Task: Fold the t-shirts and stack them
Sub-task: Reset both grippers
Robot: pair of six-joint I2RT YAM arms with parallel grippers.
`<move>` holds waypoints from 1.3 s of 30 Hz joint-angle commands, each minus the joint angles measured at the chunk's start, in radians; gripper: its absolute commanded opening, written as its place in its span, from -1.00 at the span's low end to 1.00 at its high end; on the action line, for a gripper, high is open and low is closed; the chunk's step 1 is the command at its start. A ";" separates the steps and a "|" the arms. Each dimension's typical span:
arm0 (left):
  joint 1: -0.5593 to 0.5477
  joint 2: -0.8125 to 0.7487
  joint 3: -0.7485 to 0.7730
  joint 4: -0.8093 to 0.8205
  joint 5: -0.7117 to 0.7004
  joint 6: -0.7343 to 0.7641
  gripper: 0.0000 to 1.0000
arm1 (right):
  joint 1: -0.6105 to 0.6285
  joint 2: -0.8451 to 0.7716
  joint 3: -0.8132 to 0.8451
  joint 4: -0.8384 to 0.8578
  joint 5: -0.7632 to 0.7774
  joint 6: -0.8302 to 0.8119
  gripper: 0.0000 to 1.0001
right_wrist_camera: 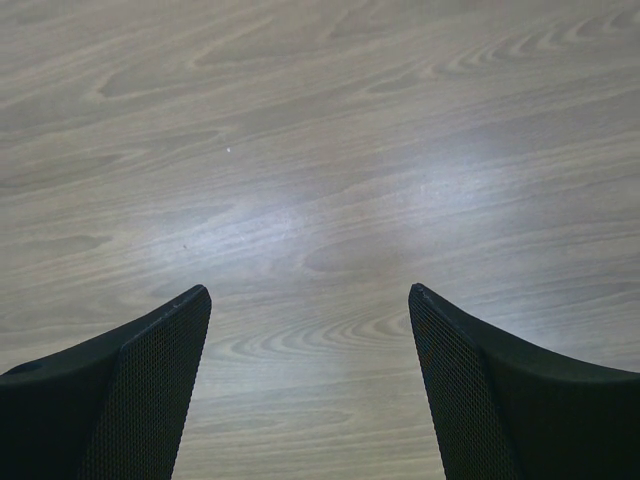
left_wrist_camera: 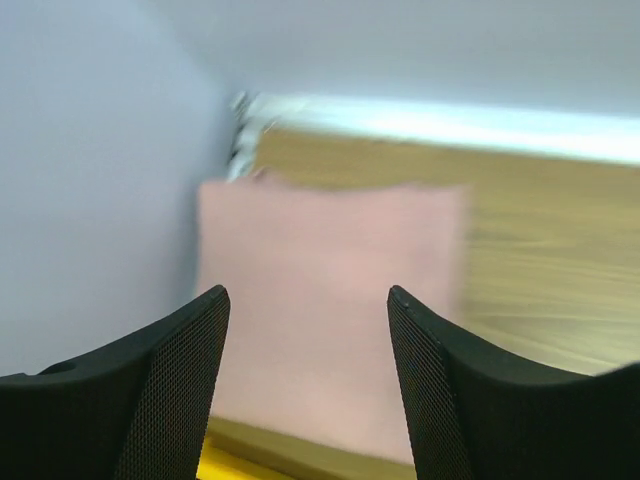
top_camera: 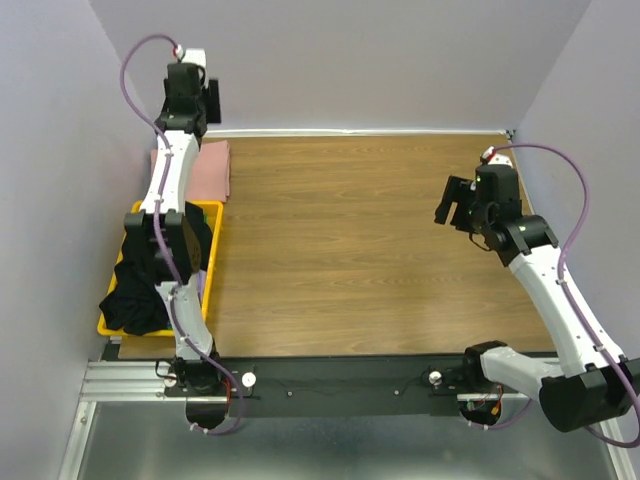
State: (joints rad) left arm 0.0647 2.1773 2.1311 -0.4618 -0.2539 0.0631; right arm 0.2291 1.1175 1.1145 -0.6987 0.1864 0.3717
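Pink t-shirt (left_wrist_camera: 330,250) — left tool (left_wrist_camera: 305,292) hovering, spread.

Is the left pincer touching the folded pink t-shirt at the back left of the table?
Apart. Left wrist view: the open left pincer hangs above the pink t-shirt, whose whole folded outline lies flat well beyond it.

The counter (top_camera: 380,250) is smooth, faintly glossy wood grain; the pink t-shirt (left_wrist_camera: 320,260) matt cloth; the basket (top_camera: 214,262) shiny yellow plastic.

I see the wood-grain worktop (top_camera: 350,250) carrying a folded pink t-shirt (top_camera: 212,168) in its far-left corner and a yellow basket (top_camera: 216,262) along its left edge.
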 commanded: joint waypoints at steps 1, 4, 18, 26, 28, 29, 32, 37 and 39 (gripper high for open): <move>-0.090 -0.331 -0.112 0.018 0.249 -0.195 0.56 | -0.002 -0.070 0.051 -0.015 0.070 -0.039 0.73; -0.111 -0.572 -0.332 0.128 0.341 -0.290 0.62 | -0.002 -0.120 0.056 -0.015 0.102 -0.062 0.74; -0.111 -1.627 -1.040 0.083 0.033 -0.307 0.78 | -0.001 -0.450 -0.073 0.033 0.194 -0.119 1.00; -0.128 -1.769 -1.185 -0.006 -0.119 -0.411 0.82 | -0.002 -0.731 -0.203 0.175 0.217 -0.122 1.00; -0.129 -1.821 -1.214 0.032 -0.090 -0.388 0.82 | -0.001 -0.757 -0.212 0.180 0.232 -0.120 1.00; -0.134 -1.830 -1.217 0.043 -0.094 -0.381 0.82 | -0.002 -0.766 -0.216 0.185 0.232 -0.120 1.00; -0.161 -1.831 -1.221 0.066 -0.130 -0.361 0.82 | -0.002 -0.786 -0.226 0.183 0.234 -0.114 1.00; -0.180 -1.824 -1.241 0.106 -0.124 -0.356 0.83 | -0.001 -0.802 -0.239 0.185 0.242 -0.114 1.00; -0.183 -1.823 -1.248 0.112 -0.117 -0.358 0.86 | -0.002 -0.797 -0.236 0.185 0.242 -0.114 1.00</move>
State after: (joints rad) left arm -0.1097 0.3565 0.8970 -0.3897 -0.3481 -0.3004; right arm 0.2291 0.3298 0.8860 -0.5327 0.3931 0.2611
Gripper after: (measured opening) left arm 0.922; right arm 0.997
